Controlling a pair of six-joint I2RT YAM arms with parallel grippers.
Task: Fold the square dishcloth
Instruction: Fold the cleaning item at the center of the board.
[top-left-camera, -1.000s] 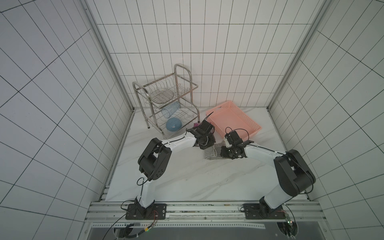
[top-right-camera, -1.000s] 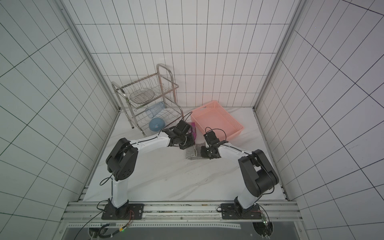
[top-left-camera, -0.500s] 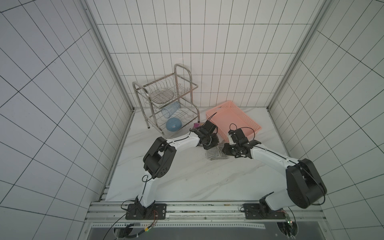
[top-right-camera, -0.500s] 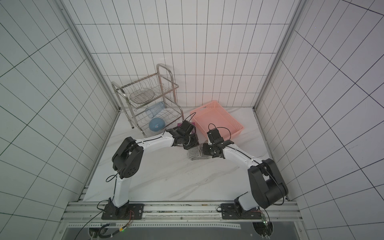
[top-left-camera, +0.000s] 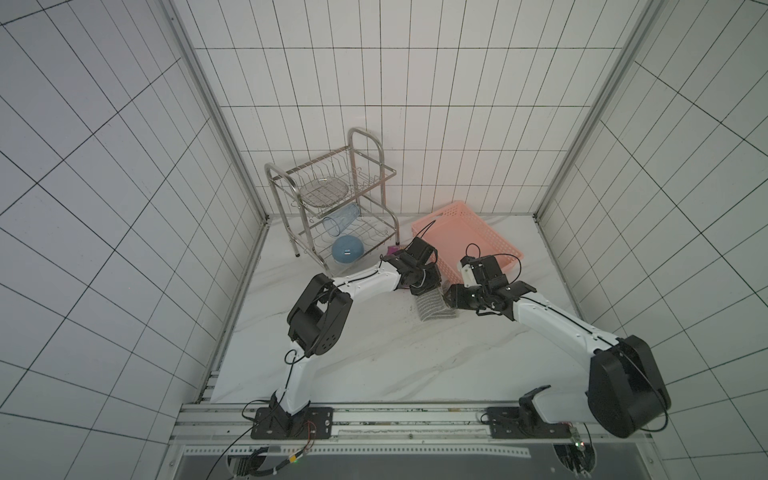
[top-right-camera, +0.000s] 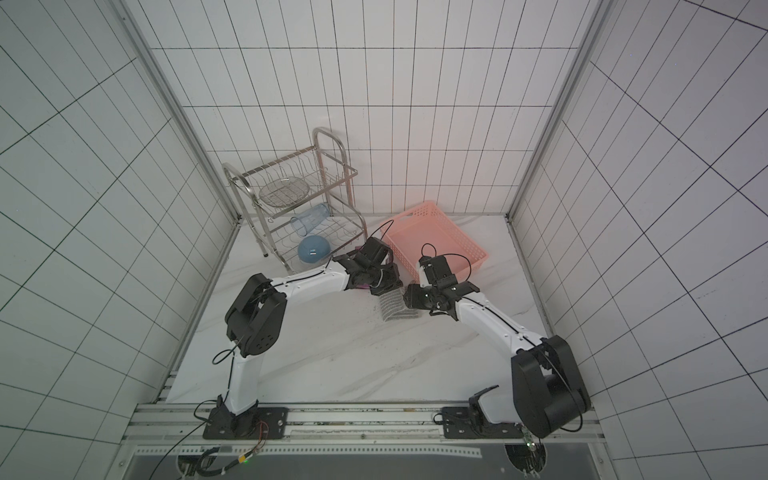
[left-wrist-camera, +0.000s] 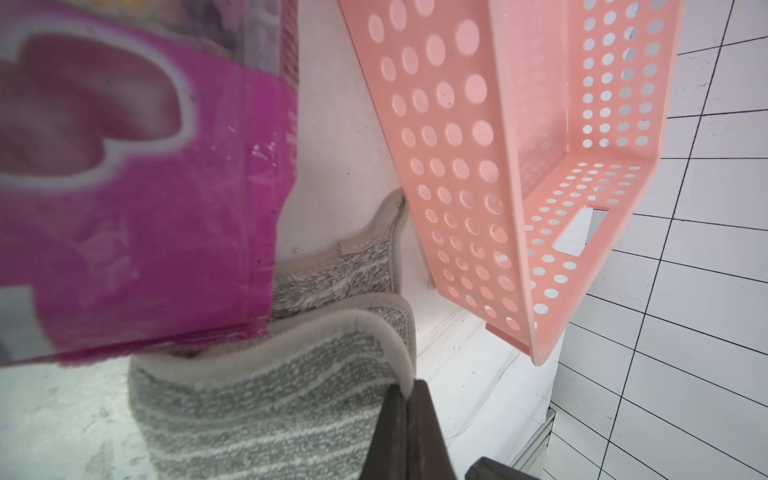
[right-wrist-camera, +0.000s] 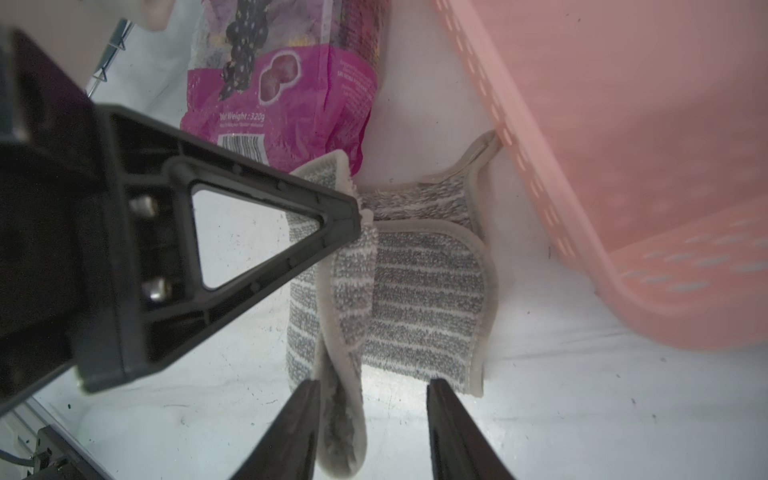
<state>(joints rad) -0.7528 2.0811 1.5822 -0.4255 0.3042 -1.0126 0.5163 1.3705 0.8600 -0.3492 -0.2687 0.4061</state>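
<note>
The square dishcloth is lying partly folded on the marble table between the two grippers. One corner is touching the pink basket and another edge is lying against the magenta snack packet. The left gripper is pinching a raised edge of the cloth, its fingers pressing together on the plain grey border. The right gripper is hovering low over the opposite edge with its fingers standing spread. A rolled fold of cloth is lying between them, just beside one finger and unclamped. In both top views the cloth is showing near the basket, with both wrists leaning over it
</note>
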